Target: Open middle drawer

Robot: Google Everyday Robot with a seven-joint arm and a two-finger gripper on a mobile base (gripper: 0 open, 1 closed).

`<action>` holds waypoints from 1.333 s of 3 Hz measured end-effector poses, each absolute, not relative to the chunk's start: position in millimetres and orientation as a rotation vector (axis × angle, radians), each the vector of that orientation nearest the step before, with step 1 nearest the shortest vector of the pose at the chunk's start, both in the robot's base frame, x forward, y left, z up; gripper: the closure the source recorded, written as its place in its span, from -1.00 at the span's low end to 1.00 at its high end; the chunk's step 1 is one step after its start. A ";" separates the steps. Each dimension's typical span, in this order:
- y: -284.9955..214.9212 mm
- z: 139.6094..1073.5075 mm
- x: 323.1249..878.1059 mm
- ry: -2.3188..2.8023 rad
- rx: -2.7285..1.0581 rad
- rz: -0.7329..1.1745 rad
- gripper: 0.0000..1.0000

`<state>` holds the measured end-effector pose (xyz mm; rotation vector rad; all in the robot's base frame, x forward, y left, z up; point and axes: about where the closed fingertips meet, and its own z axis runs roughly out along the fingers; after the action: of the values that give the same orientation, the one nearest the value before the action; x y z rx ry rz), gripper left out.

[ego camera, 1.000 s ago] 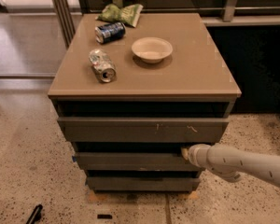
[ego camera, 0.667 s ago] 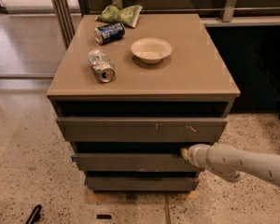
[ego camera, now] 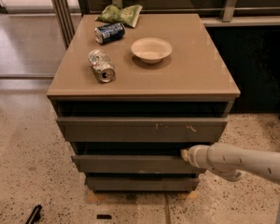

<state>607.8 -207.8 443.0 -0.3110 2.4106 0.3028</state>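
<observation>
The middle drawer (ego camera: 130, 164) is a wide, shallow grey-brown front under the taller scratched top drawer (ego camera: 140, 129). It stands a little proud of the cabinet, with a dark gap above it. My gripper (ego camera: 184, 155) is at the right end of the middle drawer's top edge, on the end of the white arm (ego camera: 242, 162) that comes in from the right. The lowest, narrow drawer front (ego camera: 140, 183) is below.
On the cabinet top (ego camera: 196, 73) lie a crushed silver can (ego camera: 101, 66), a blue can (ego camera: 108, 32), a cream bowl (ego camera: 151, 49) and a green snack bag (ego camera: 121, 14). Speckled floor surrounds the cabinet; a dark wall is to the right.
The middle drawer has come a bit further out with the gripper at its right end.
</observation>
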 end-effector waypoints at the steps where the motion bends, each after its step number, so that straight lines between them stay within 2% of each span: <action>1: -220.7 441.6 596.2 2.443 -0.260 0.312 1.00; 4: -215.7 434.0 589.8 2.483 -0.269 0.326 1.00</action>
<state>589.8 -215.7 434.0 -0.2693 2.4825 0.3263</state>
